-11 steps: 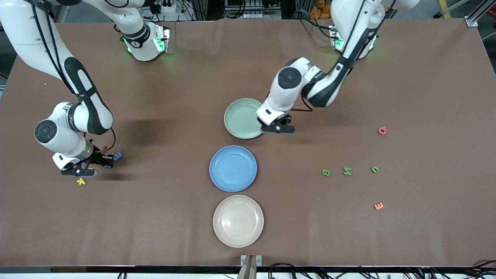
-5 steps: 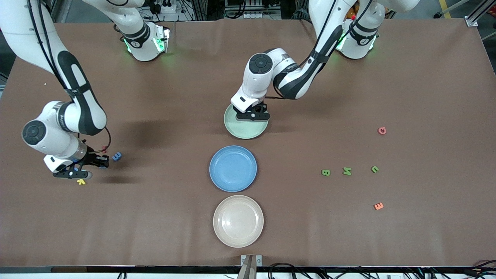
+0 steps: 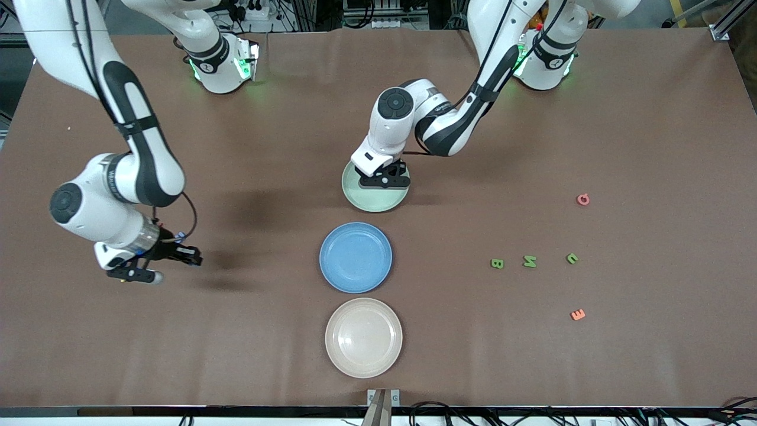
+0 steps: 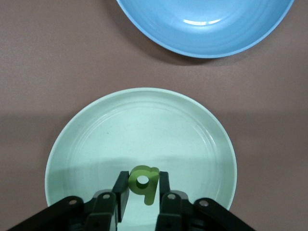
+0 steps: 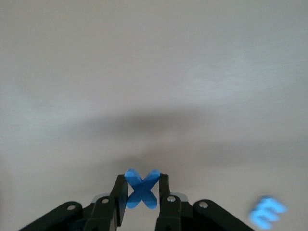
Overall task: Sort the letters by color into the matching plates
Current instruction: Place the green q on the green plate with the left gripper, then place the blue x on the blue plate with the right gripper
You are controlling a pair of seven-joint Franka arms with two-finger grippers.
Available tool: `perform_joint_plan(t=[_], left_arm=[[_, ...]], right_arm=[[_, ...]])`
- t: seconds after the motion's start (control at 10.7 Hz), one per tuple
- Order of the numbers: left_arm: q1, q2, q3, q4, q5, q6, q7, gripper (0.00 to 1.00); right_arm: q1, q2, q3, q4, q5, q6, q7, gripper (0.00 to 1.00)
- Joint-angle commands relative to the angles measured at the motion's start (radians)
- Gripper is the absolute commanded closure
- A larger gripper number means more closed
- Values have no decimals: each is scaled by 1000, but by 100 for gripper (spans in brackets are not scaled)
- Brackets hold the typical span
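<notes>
We see the left gripper (image 3: 385, 176) over the green plate (image 3: 375, 201), its fingers closed on a green letter (image 4: 143, 184) shaped like a "q"; in the left wrist view the letter sits pinched between the two pads above the plate's floor. The blue plate (image 3: 355, 257) lies just nearer the front camera than the green one, and the cream plate (image 3: 364, 338) nearer still, the three in a row down the middle of the table (image 3: 621, 118).

The right gripper (image 3: 177, 255) hangs over bare table toward the right arm's end. In the right wrist view we find its fingers closed on a blue "X" (image 5: 141, 188). Another blue letter (image 5: 267, 212) lies on the table close by in that view; we cannot make it out in the front view.

Toward the left arm's end we count three green letters in a line: a "B" (image 3: 497, 263), an "N" (image 3: 530, 261) and a small curved one (image 3: 572, 258). An orange "E" (image 3: 578, 315) lies nearer the front camera than these, and a pink letter (image 3: 583, 199) lies farther from it. All five lie well apart from the plates.
</notes>
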Motion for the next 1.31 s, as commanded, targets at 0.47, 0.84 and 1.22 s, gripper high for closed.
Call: perform_joint_plan(t=[0.47, 0.84, 1.22], left_arm=[[37, -21, 63, 21, 8, -75, 9, 0], [40, -35, 214, 27, 48, -95, 67, 0], [135, -24, 261, 28, 48, -110, 272, 0]], right_arm=[[333, 168, 21, 251, 34, 0, 634, 85], [437, 244, 21, 348, 30, 3, 958, 84], [490, 309, 21, 405, 30, 17, 1089, 76]])
